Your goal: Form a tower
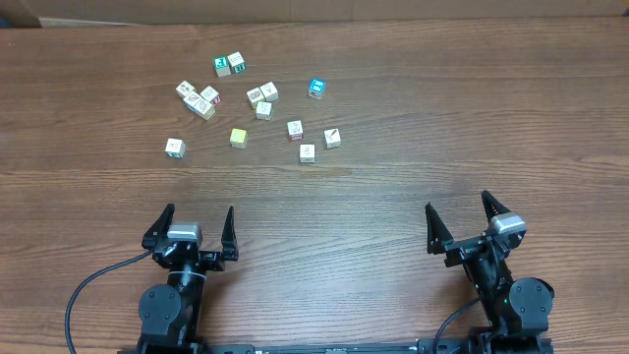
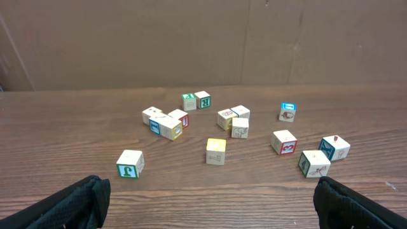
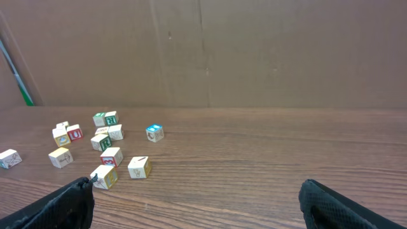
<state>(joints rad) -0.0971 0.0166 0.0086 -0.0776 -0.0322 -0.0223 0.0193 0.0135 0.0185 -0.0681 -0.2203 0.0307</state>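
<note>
On the far left half of the table (image 1: 413,88), well apart from both arms, a scatter of small pale wooden cubes (image 1: 263,110) with coloured letters and pictures lies in one loose layer, and as far as all three views show, none sits on top of another. That means the tower is not yet begun: no stack stands anywhere, so it has no place on the table except as the loose pieces that could make it. Some cubes touch or nearly touch, such as the green-lettered pair (image 1: 229,65) at the back and a cluster of four (image 1: 200,100) to the left. Others lie alone, among them a blue-faced cube (image 1: 315,88) to the right, a single cube (image 1: 175,147) at the near left and a plain yellow-green cube (image 1: 238,137) near the middle. The left gripper (image 1: 200,210) hovers at the near edge with its fingers spread wide and nothing between them, facing the scatter. The right gripper (image 1: 458,203) waits at the near right, likewise spread and empty, and farther from the cubes. By my reading the whole job is left: choosing a base cube, lifting a second onto it squarely, then adding more, with each placement needing centred alignment so the narrow column does not topple.
</note>
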